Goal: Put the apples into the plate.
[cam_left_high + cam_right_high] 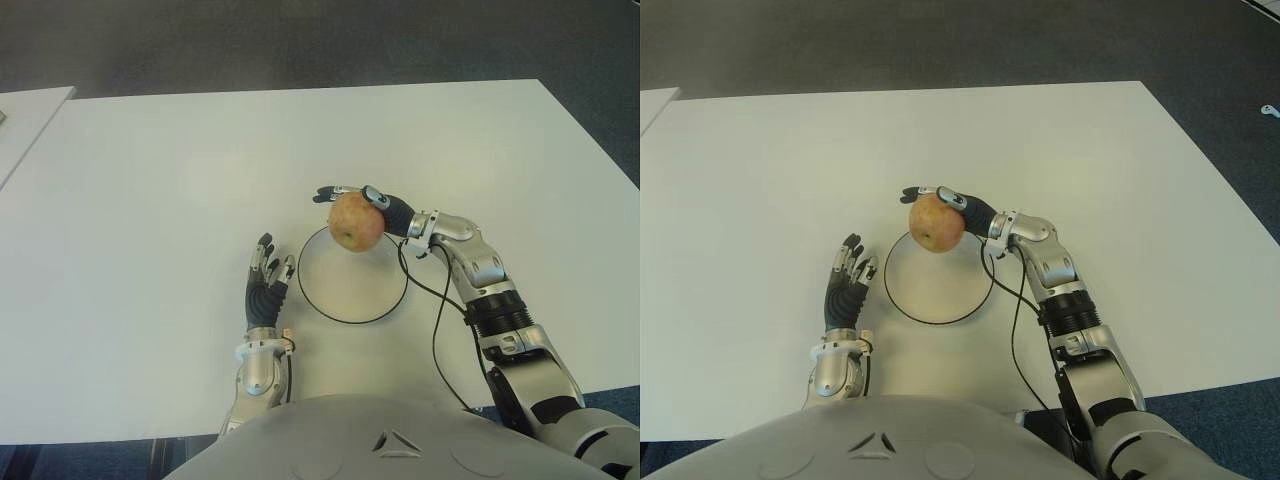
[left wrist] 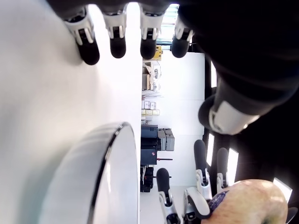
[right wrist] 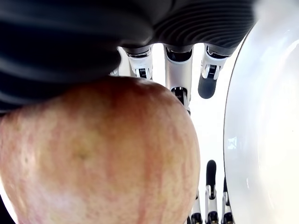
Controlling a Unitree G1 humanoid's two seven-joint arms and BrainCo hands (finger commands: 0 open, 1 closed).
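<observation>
A red-yellow apple [image 1: 355, 221] hangs over the far rim of the white, dark-rimmed plate [image 1: 352, 290] in the middle of the table. My right hand [image 1: 372, 199] is shut on the apple from the right; its fingers [image 3: 178, 81] reach past the fruit, which fills the right wrist view as apple [image 3: 98, 154]. My left hand [image 1: 267, 281] is raised above the table just left of the plate, fingers [image 2: 118, 44] spread and holding nothing. The plate's rim [image 2: 100, 172] and the apple [image 2: 254, 205] show in the left wrist view.
The white table [image 1: 150, 200] spreads wide on all sides of the plate. A second white table edge [image 1: 25, 120] shows at the far left. A black cable [image 1: 438, 320] runs along my right forearm. Dark floor lies beyond the far edge.
</observation>
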